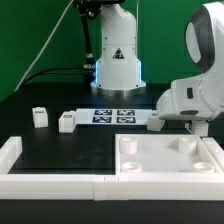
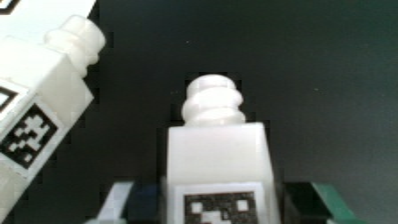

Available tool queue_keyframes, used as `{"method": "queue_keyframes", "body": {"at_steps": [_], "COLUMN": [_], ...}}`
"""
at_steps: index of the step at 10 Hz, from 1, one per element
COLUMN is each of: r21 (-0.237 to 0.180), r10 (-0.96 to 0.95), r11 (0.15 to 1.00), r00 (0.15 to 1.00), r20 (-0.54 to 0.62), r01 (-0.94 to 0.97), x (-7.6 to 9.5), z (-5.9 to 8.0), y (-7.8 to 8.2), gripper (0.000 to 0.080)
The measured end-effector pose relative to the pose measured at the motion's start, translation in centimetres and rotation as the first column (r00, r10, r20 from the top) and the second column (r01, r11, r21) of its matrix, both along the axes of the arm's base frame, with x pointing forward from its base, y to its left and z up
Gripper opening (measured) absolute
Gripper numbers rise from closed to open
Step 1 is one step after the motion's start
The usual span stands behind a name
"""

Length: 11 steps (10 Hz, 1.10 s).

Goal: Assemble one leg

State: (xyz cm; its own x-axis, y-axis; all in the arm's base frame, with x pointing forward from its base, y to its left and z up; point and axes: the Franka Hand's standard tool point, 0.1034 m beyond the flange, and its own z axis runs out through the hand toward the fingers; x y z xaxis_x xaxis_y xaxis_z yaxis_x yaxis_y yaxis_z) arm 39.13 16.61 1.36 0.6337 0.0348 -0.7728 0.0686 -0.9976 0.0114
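Seemingly pincer (image 2: 222,203) grasping leg (image 2: 217,140) above black table (image 1: 60,150); green backdrop (image 1: 35,40) at rear.

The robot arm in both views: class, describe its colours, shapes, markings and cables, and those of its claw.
The arm is glossy white, with rounded, bulbous segments and grey at the joints. Its base column carries a black triangle marking and glows blue low down. Thin black cables trail off on the exterior view's left. The claw has dark fingers.
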Motion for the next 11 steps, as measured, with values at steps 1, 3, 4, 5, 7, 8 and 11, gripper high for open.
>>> {"method": "queue_keyframes", "body": {"at_steps": [1,3,4,5,7,8,11], "r21": [0.000,0.000,0.005,0.010,0.017,0.021,0.031], "r10": [0.000,0.000,0.003,0.002,0.011,0.012,-0.007], "r11": [1.000,1.000,1.000,1.000,1.000,1.000,1.000], "r00": [1.000,1.000,1.000,1.000,1.000,0.999,0.997], "r20": [0.000,0.000,0.001,0.009,0.021,0.029,0.077], "r01": [0.000,0.000,-0.003,-0.002,-0.012,-0.013,0.005], "x": [0.0,0.0,0.1,0.3,0.9,1.4,2.9], "z": [0.0,0.0,0.1,0.8,3.4,4.7,7.9], "y": [0.0,0.0,-0.1,-0.3,-0.4,-0.5,-1.3], "gripper": [0.0286,0.0286,0.0286,0.0286,0.0287,0.0287,0.0288]}}
